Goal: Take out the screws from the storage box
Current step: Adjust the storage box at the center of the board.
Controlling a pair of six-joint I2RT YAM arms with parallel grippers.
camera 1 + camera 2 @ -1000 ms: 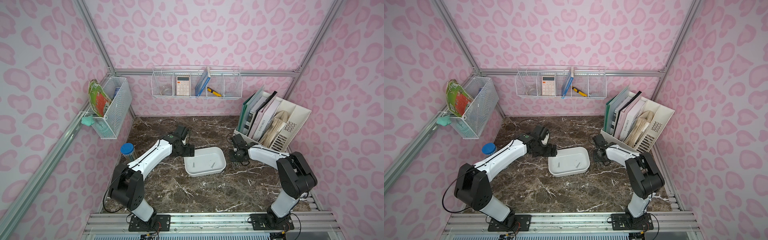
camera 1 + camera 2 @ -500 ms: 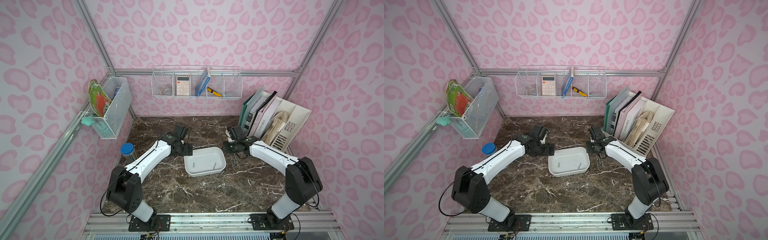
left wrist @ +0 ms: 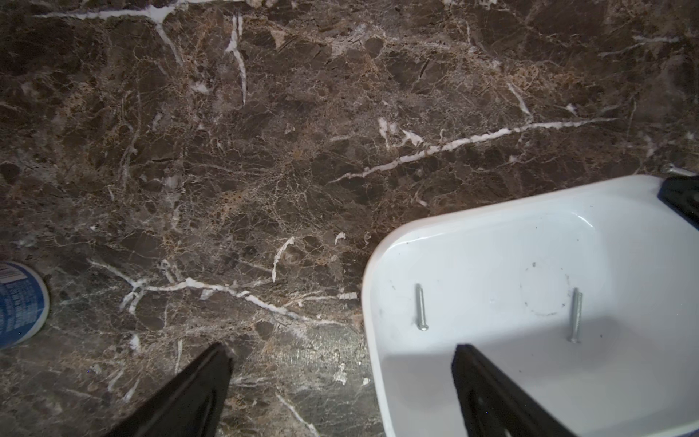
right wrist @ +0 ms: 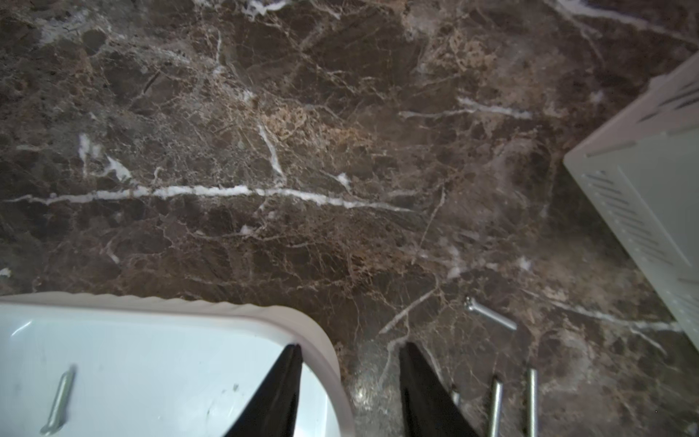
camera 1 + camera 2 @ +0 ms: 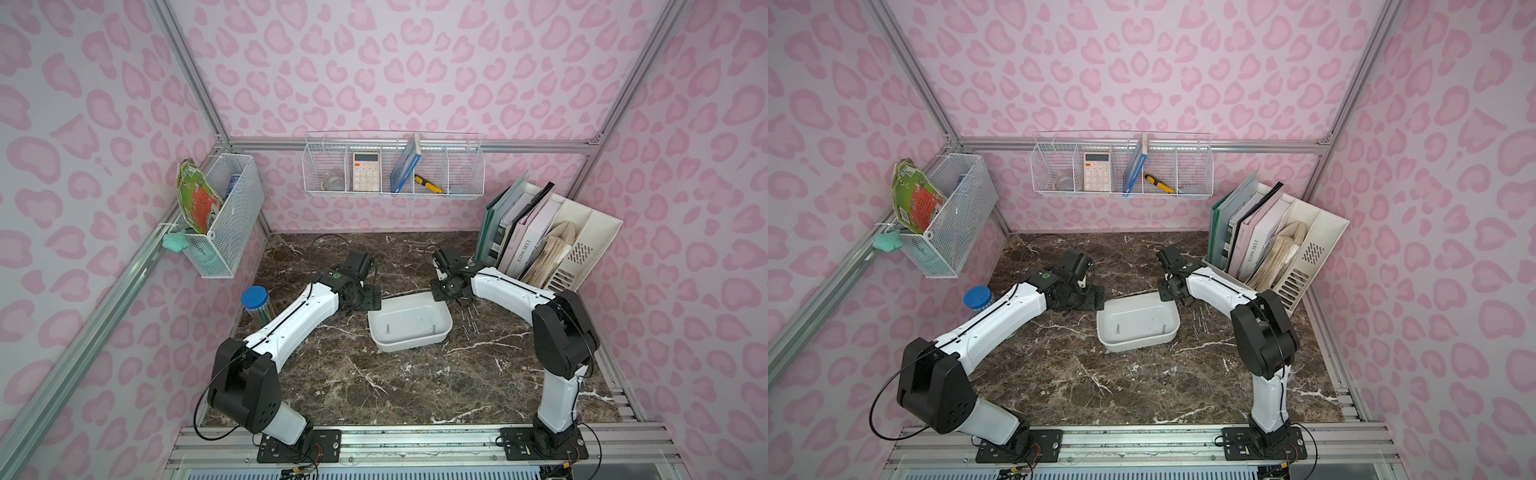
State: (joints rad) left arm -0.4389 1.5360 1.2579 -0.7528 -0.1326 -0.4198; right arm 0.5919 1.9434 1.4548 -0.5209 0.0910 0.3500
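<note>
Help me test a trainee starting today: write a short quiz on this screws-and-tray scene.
1. How many screws lie inside the tray?
2. True or false: the left pincer is shut.
3. Other screws lie out on the table. They are on the tray's side toward: A) the blue-lidded jar, B) the file organiser, C) the wall basket.
Key: 1) two; 2) false, its jaws stand wide apart; 3) B.
</note>
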